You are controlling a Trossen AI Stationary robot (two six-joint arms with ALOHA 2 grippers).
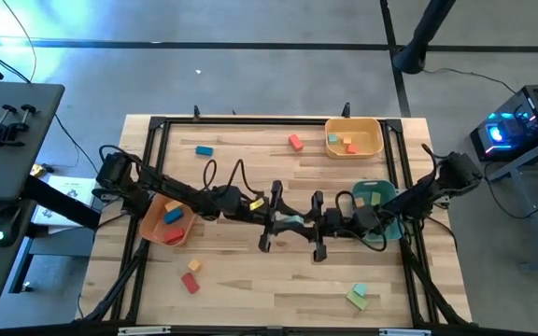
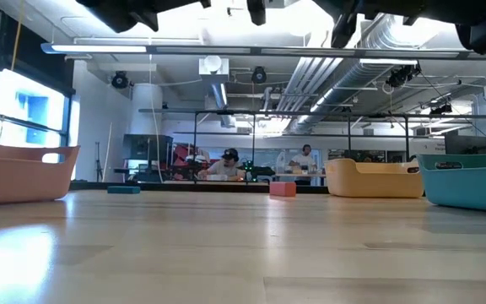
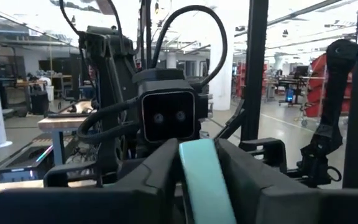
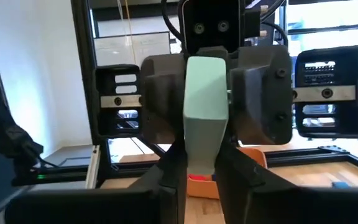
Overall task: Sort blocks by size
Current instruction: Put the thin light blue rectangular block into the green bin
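Meeting mid-table, above wood: left gripper point(image 1: 276, 222) and right gripper point(image 1: 308, 227) both pinching one teal bar point(image 1: 292, 221), each gripping own end. Likely handing over, so bar can be reaching teal bin point(image 1: 388, 230) on right side.

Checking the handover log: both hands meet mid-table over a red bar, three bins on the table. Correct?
Not quite: the bar is teal, not red, as both wrist views show. The rest stands: the high view shows the left hand and right hand meeting mid-table, with the orange bin, yellow bin and teal bin on the table.
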